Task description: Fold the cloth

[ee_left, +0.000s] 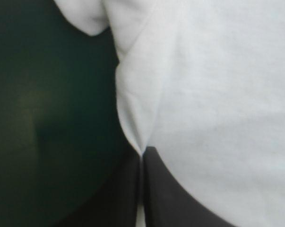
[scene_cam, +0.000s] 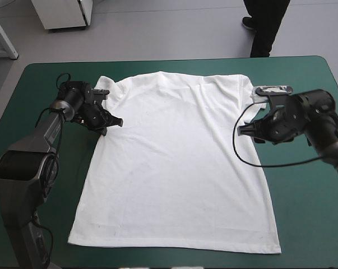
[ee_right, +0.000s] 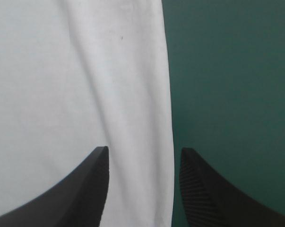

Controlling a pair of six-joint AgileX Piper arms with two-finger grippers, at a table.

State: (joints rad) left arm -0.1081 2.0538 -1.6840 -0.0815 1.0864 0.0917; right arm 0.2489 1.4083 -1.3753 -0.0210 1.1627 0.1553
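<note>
Black curved-fin fingers [ee_left: 173, 203] of the left gripper [ee_left: 141, 158] are sitting closest to the L wrist cam. They're pressing together into one pointed arch w/ a thin white sliver showing between them, so I'm reading that as clamped on the white short-sleeved fabric T-shirt [ee_left: 218, 94]. The pinch is landing right at the cloth's edge, w/ a crease running ahead from the tips. Dark teal-green cover [ee_left: 47, 104] of the table is showing to one side of the gripper, white fabric to the other.

R wrist cam: the right gripper [ee_right: 143, 153] is standing wide apart and holding nothing. One finger [ee_right: 81, 194] is hanging over the T-shirt [ee_right: 62, 71], the other over the teal-green cover [ee_right: 227, 71]. The shirt's straight side edge is running between them.

High cam: the T-shirt [scene_cam: 174, 162] is lying spread flat mid-table, neck toward the far edge, hem toward the near edge. The left gripper [scene_cam: 114, 120] is meeting the shirt's left side just under the sleeve. The right gripper [scene_cam: 244, 130] is hovering at the opposite side edge, also just below the sleeve. Bare teal-green cover [scene_cam: 309, 224] is showing all round the shirt.
</note>
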